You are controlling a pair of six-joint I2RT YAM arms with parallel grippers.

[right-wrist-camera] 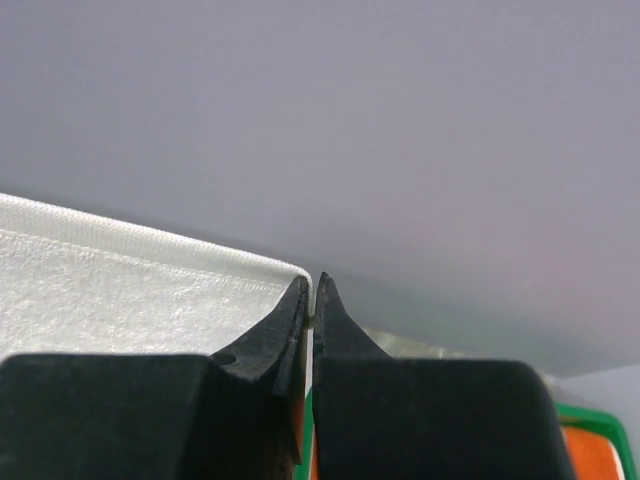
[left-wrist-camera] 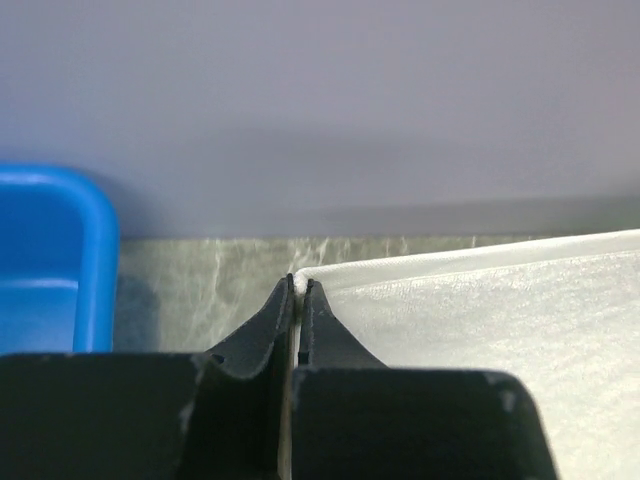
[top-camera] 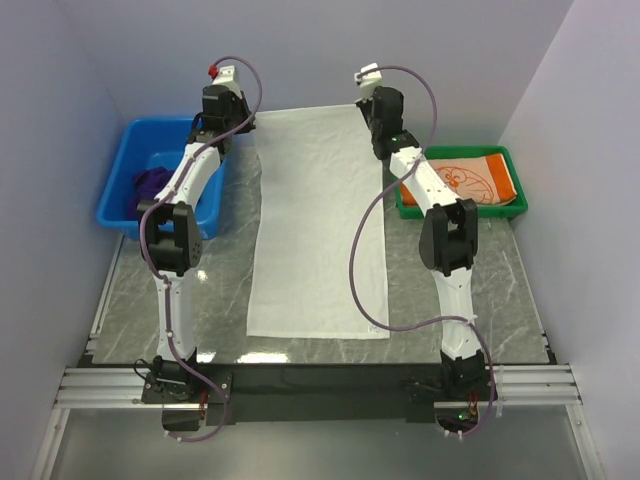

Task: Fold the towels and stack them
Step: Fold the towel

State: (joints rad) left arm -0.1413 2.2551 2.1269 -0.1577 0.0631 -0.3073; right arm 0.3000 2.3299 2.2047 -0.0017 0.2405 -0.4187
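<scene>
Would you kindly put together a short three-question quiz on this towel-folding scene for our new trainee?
1. True or false: the left gripper and the right gripper each pinch a far corner of the white towel.
2. Fill in: the purple towel lies in the ___ bin.
3. Which towel lies in the green tray? A. white towel B. purple towel C. orange towel

Key: 1 true; 2 blue; 3 C.
</scene>
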